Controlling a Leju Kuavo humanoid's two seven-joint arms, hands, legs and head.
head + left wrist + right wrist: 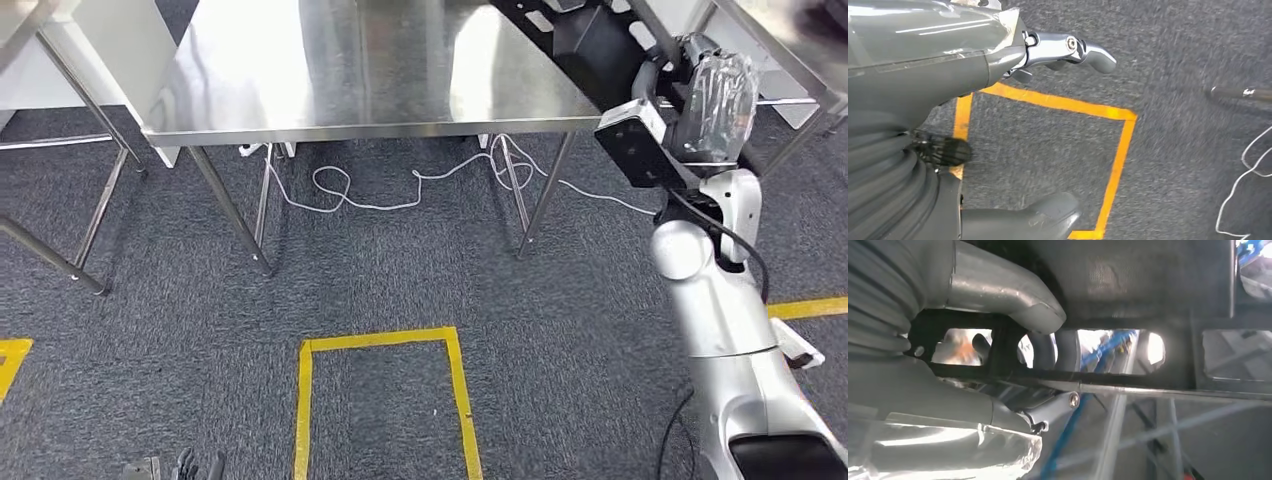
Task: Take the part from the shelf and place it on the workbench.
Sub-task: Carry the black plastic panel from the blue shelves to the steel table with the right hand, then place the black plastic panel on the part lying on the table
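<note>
- Right hand (712, 95) was raised at far right, beside the table (360, 70), fingers wrapped round the part (590, 45), a black openwork frame.
- Right wrist view: thumb over one bar of the part (1148, 295), darker fingers (1048, 347) seen through its slots. Grip looked firm.
- The part sat over the table's right edge; could not tell whether it touched the top or hung just above it.
- Left hand (973, 65) hung low over the carpet (400, 260), above the yellow tape square (1118, 150); fingers apart, grasping nothing.
- White cable (400, 195) lay on the floor under the table.
- Judgement: pickup done, carry largely done. Left: lower the part onto the table, release, withdraw.
</note>
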